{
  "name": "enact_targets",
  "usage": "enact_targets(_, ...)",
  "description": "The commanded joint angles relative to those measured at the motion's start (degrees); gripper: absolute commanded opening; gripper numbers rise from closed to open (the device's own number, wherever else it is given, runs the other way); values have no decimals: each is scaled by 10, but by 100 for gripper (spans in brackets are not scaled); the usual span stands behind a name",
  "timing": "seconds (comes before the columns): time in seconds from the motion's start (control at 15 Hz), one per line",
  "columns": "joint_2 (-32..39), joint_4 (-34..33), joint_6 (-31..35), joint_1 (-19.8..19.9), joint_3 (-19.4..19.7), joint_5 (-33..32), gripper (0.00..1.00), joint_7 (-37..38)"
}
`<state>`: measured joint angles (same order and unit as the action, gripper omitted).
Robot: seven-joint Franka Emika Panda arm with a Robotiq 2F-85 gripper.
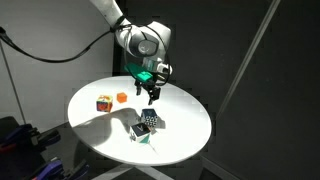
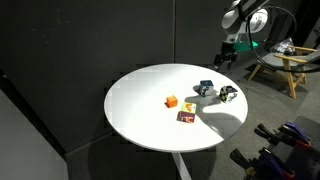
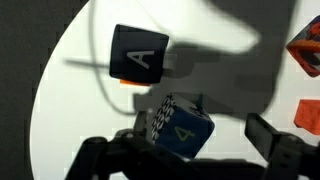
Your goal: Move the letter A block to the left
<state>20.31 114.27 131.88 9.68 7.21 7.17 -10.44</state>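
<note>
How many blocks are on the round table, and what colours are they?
Black block with the A: 1
Blue block with checkers: 1
Brown-red and yellow block: 1
Small orange block: 1
Total: 4

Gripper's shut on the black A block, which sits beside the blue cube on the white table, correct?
Not quite: the gripper is open and holds nothing. The wrist view shows the black A block lying free beside the blue cube on the white table.

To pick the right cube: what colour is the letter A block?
The letter A block is black with a white A; clearest in wrist view.
</note>
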Motion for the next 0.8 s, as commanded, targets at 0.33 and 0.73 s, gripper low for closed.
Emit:
enact_targets(0.33,8,-1,8,7,-8,-4,100,2)
enact_targets(0.73,4,13,28,14,-9,5,100,-11)
